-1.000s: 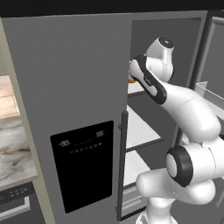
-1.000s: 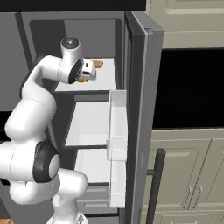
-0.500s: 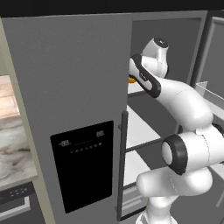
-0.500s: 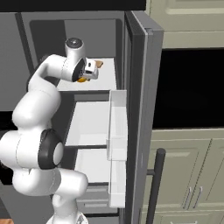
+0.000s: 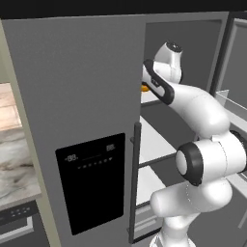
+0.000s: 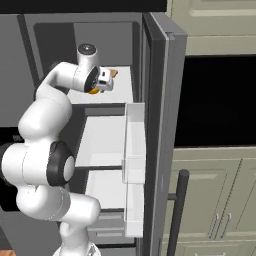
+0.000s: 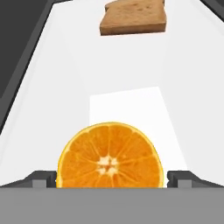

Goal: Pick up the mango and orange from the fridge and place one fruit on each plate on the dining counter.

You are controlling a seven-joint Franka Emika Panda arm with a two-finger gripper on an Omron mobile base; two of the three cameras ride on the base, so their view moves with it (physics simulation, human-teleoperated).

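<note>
Since a second ago I see my arm has pushed deeper into the fridge (image 5: 72, 120), elbow swung left. On the left the closed door's edge sits just beside my forearm; on the right the open door's bins leave room. I count one orange (image 7: 110, 155) and one bread slice (image 7: 133, 17) farther back on the white shelf (image 7: 127, 105). The gripper (image 6: 102, 81) points steeply down, jaws spread wide, straddling the orange without clasping it.

Flat, even rendered light with soft shadows; no glare, though all views look coarse and slightly blurred.
</note>
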